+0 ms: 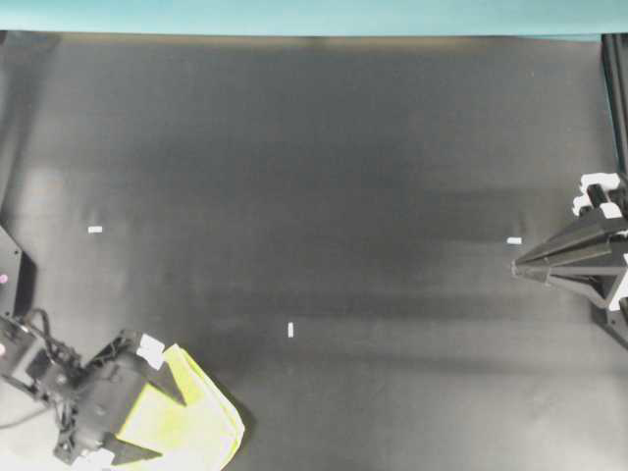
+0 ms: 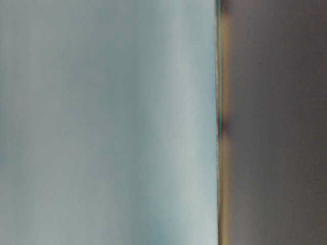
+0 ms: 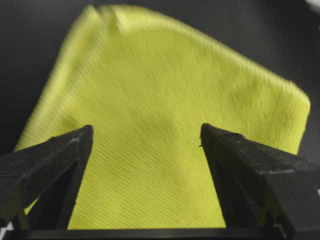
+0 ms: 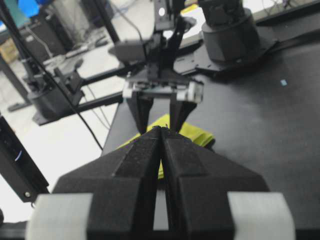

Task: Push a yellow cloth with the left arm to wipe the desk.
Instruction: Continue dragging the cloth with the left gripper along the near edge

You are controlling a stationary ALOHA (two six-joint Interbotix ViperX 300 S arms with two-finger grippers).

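Note:
The yellow cloth (image 1: pixel 196 422) lies folded at the near left corner of the black desk (image 1: pixel 343 177). The left arm (image 1: pixel 93 392) reaches over it from the left. Its left gripper (image 1: pixel 169 427) is open, with both fingers spread above the cloth and pointing down at it. In the left wrist view the cloth (image 3: pixel 165 95) fills the space between and beyond the open left gripper (image 3: pixel 146 129). The right gripper (image 1: pixel 515 267) is shut and empty at the right edge, far from the cloth. From the right wrist view, the shut right gripper (image 4: pixel 161 129) points at the cloth (image 4: pixel 195 132) and the left arm (image 4: pixel 160 90).
A teal strip (image 1: pixel 294 15) runs along the desk's far edge. Small white tape marks lie at the left (image 1: pixel 95 230), at the middle (image 1: pixel 290 330) and at the right (image 1: pixel 513 240). The desk's far edge is a long way behind the cloth. The table-level view is blurred.

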